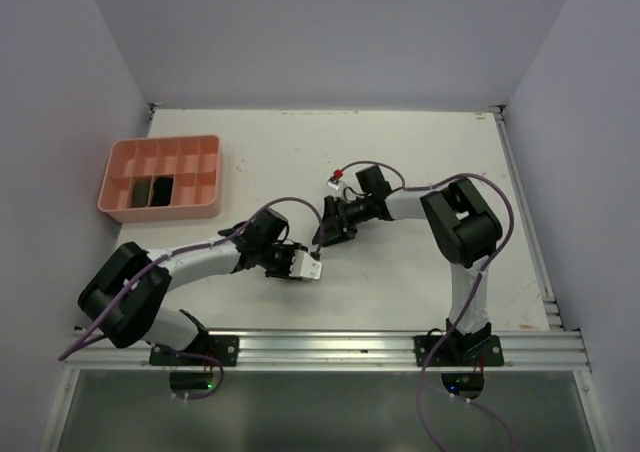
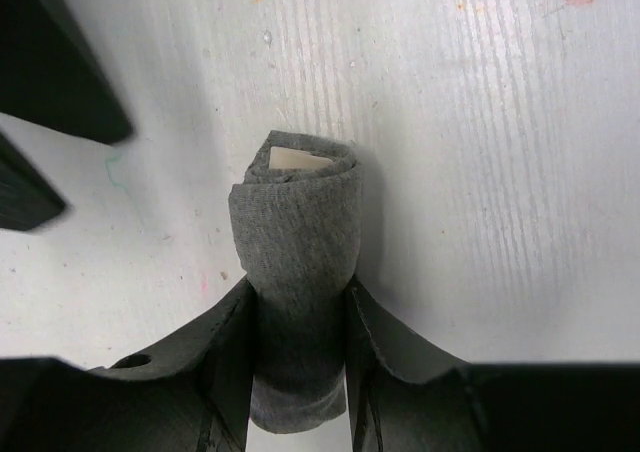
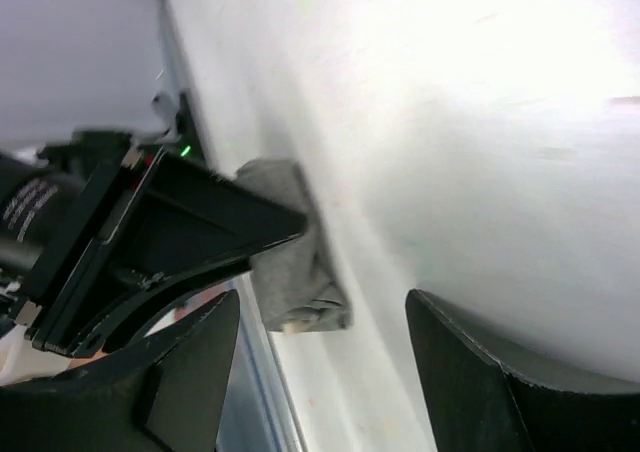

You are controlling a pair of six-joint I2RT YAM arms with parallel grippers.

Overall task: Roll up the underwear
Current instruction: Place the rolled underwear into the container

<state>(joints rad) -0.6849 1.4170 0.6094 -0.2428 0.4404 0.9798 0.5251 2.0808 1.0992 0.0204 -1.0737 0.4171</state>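
A grey-beige underwear roll (image 2: 298, 234), with a cream label showing at its far end, lies on the white table. My left gripper (image 2: 300, 317) is shut on the near part of the roll. In the top view the roll (image 1: 313, 268) is hidden under the left gripper (image 1: 299, 264) near the table's middle. My right gripper (image 1: 328, 230) is open and empty, just beyond the roll and apart from it. In the right wrist view the roll (image 3: 292, 257) lies ahead of the open right gripper (image 3: 322, 367), held by the left gripper (image 3: 160, 234).
A pink compartment tray (image 1: 205, 207) stands at the far left, with two dark rolls (image 1: 151, 190) in its front compartments. The right gripper's fingers (image 2: 55, 67) show at the upper left of the left wrist view. Walls close the table on three sides.
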